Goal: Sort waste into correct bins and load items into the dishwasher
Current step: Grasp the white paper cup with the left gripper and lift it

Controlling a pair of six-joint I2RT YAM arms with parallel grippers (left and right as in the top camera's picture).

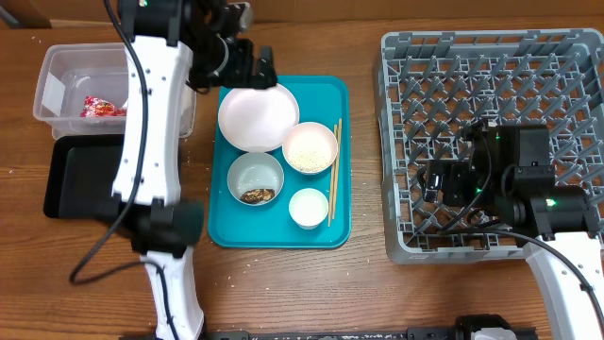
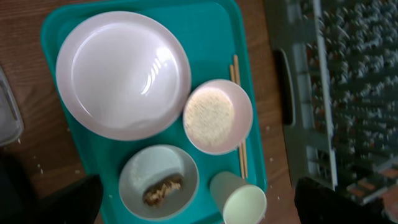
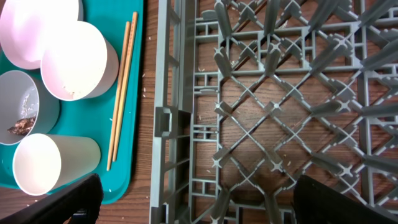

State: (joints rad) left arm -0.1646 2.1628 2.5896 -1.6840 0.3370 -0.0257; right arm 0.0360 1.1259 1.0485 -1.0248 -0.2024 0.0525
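Left gripper (image 1: 253,72) wide, empty, above plate (image 1: 258,119) rim; right gripper (image 1: 434,179) wide over rack (image 1: 394,66).

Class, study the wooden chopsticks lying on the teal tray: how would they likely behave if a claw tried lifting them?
The chopsticks look thin and straight, so probably light and stiff. Lying flat on the smooth teal tray, they may roll or slide. As two loose sticks close beside the rice bowl, one could slip free.
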